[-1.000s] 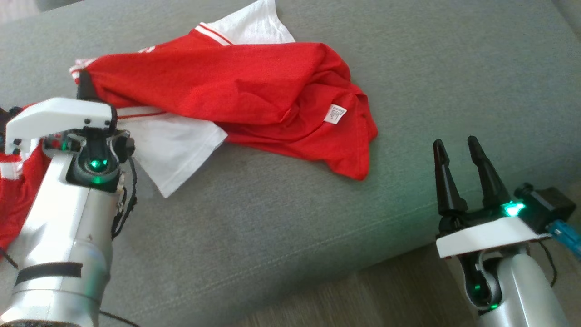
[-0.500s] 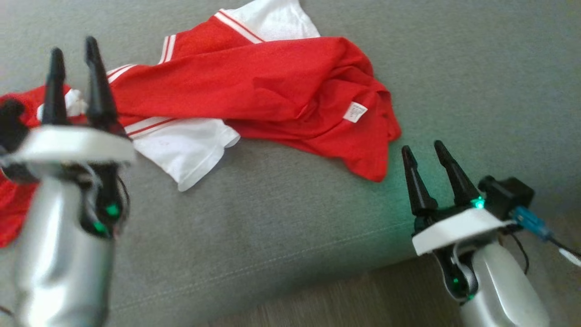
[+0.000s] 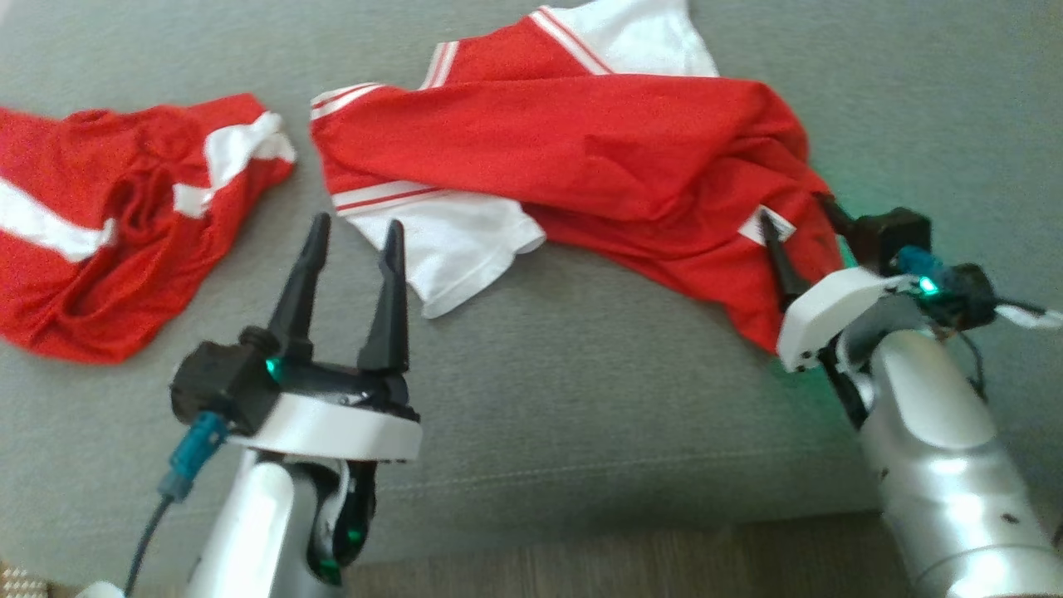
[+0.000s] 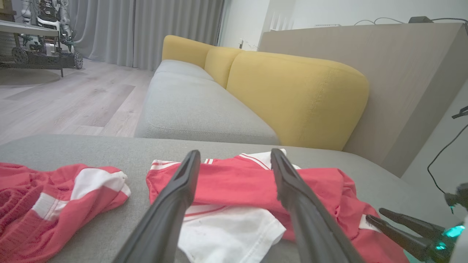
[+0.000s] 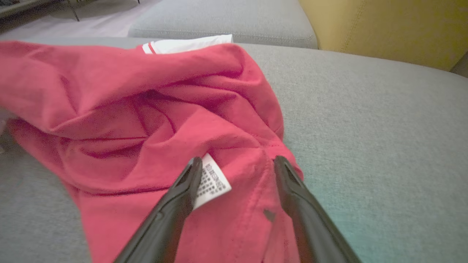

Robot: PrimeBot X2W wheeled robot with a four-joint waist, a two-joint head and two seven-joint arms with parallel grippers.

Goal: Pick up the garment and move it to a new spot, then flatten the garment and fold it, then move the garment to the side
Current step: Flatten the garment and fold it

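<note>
The red-and-white shirt (image 3: pixel 581 141) lies crumpled on the sofa cushion (image 3: pixel 581 399), 12 to 3 o'clock. Left hand (image 3: pixel 355 228) at 7 o'clock is released, empty; right hand (image 3: pixel 793 209), released, straddles its hem at 3 o'clock.

The garment (image 3: pixel 581 141), upper middle of my head view, reads to me as soft matt red-and-white knit cloth; its label (image 5: pixel 212 180) is a smooth printed tag. The sofa seat (image 3: pixel 581 399) is coarse grey weave. My left claw (image 3: pixel 355 223) has matt black plastic fingers (image 3: pixel 299 282); the forearm (image 3: pixel 938 473) at lower right is glossy silver.
</note>
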